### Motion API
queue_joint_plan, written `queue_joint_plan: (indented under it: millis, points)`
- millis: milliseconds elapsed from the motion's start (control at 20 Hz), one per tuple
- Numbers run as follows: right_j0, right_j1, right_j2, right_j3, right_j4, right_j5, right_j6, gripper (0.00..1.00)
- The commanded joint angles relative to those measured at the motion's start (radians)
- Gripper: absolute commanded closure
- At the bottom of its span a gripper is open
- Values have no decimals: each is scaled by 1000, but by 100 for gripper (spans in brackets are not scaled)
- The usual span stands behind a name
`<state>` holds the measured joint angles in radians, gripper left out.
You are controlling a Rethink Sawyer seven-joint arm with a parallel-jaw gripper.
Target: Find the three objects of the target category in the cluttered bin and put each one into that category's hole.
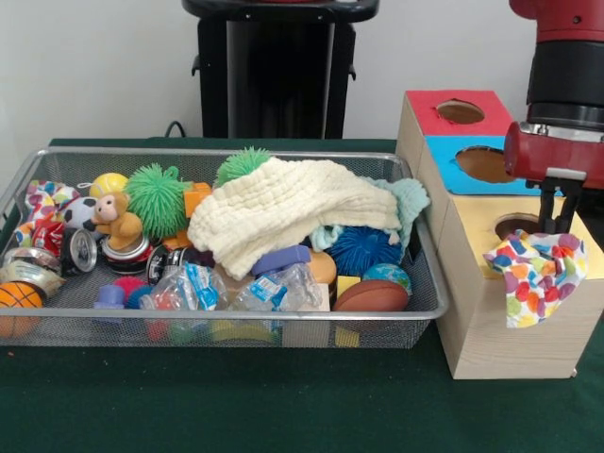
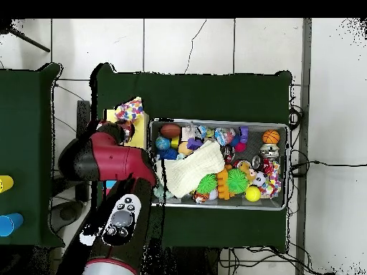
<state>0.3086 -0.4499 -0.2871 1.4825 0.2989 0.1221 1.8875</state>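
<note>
My gripper [image 1: 557, 226] is shut on a white polka-dot cloth [image 1: 536, 274]. The cloth hangs over the front right of the yellow-topped wooden box [image 1: 491, 321], just right of and below its round hole [image 1: 514, 225], which the gripper partly covers. In the overhead view the cloth [image 2: 129, 109] lies past the gripper [image 2: 123, 127]. A second polka-dot cloth [image 1: 42, 200] lies in the far left corner of the silver wire-mesh bin [image 1: 236, 311]; it also shows in the overhead view [image 2: 269, 182]. Any third polka-dot cloth is hidden.
A cream waffle cloth [image 1: 283, 212] covers the bin's middle, with a mint-green cloth [image 1: 406, 198] beside it. Balls, cans, green spiky balls and a plush monkey [image 1: 118, 219] fill the bin. The blue-topped box [image 1: 472, 162] and red-topped box [image 1: 453, 111] stand behind the yellow one.
</note>
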Motion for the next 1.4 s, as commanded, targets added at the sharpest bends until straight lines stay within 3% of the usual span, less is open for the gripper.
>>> queue_joint_plan:
  millis: [50, 350, 600, 950, 1150, 1400]
  points:
    - [-137, 232, 77, 24, 25, 3, 179, 100]
    - [-108, 241, 28, 12, 48, 153, 187, 100]
    - [-140, 217, 68, 42, 39, 183, 166, 100]
    - [-120, 225, 24, 28, 53, 408, 188, 100]
    - [-83, 257, -36, -3, 36, 445, 208, 100]
    - [-75, 265, -51, -5, 25, 440, 207, 100]
